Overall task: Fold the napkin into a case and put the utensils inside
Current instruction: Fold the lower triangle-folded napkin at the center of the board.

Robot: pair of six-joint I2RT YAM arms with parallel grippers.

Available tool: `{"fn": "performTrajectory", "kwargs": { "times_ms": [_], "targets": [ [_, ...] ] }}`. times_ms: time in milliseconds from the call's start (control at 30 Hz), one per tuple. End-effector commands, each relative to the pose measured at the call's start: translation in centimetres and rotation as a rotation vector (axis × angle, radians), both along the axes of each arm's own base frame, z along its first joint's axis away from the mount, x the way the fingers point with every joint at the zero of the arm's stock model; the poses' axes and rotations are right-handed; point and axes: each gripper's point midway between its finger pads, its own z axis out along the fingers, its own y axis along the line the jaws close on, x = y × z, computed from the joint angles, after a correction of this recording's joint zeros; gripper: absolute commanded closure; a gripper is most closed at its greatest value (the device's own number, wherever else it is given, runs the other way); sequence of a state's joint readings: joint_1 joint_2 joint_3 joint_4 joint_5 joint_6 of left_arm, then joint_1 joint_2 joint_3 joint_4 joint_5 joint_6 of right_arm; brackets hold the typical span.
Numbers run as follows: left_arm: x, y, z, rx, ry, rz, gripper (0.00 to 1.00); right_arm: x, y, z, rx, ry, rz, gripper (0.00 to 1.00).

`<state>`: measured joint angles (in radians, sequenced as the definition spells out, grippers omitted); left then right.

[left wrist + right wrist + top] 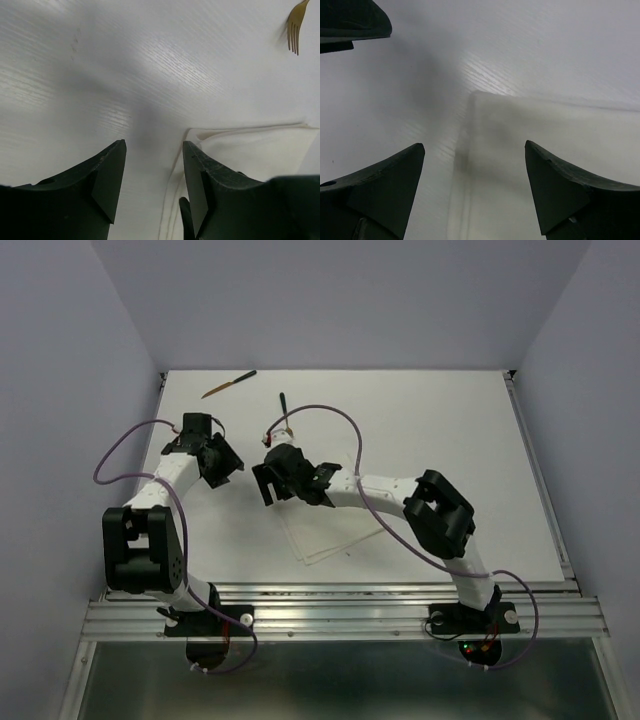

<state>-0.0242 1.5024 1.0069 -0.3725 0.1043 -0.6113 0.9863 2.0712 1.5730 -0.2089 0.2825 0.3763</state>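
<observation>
On the white counter (450,420), near its middle: napkin (325,532), laid flat, partly hidden under the right arm, with layered edges showing at one corner.

Left of the napkin: left end effector (222,465), held low over bare counter. Seen from its own wrist as left end effector (153,150), fingers spread, nothing between them. Right finger (200,175) stood over the napkin's corner (250,147); contact could not be judged.

Above the napkin's far left corner: right end effector (266,485), seen from its own wrist as right end effector (473,147), fingers spread wide and empty, framing the cloth's edge (545,135).

At the far left of the counter: one utensil (228,385), brown with a dark end, lying slanted, well apart from the cloth. Right of it and nearer: second utensil (284,405), just beyond the right wrist. Fork tines (295,25) visible at the upper right of the left wrist view.
</observation>
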Motion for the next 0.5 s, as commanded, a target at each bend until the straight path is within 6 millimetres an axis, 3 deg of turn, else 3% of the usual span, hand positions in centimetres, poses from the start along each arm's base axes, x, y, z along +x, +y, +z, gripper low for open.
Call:
{"fn": "performTrajectory", "kwargs": {
  "times_ms": [0,67,100,300,400,467],
  "targets": [
    [-1.1,0.7,0.8,0.010,-0.005,0.011,0.40,0.6,1.9,-0.6,-0.045,-0.018,0.023,0.13],
    [-1.4,0.7,0.8,0.010,-0.007,0.010,0.40,1.1,2.5,-1.6,-0.072,-0.008,0.023,0.13],
    [-1.4,1.6,0.8,0.011,-0.010,0.036,0.40,1.2,2.6,-2.0,-0.080,-0.005,0.023,0.13],
    [-2.1,1.5,0.3,0.002,-0.002,0.033,0.40,1.2,2.1,-5.4,-0.165,0.016,-0.001,0.19],
    [-2.1,1.3,0.2,-0.004,-0.004,0.028,0.40,0.8,2.3,-6.5,-0.181,0.023,-0.003,0.31],
    [-2.2,1.3,0.1,-0.007,-0.002,0.027,0.40,0.9,2.1,-7.2,-0.189,0.027,-0.019,0.45]
  ]
}}
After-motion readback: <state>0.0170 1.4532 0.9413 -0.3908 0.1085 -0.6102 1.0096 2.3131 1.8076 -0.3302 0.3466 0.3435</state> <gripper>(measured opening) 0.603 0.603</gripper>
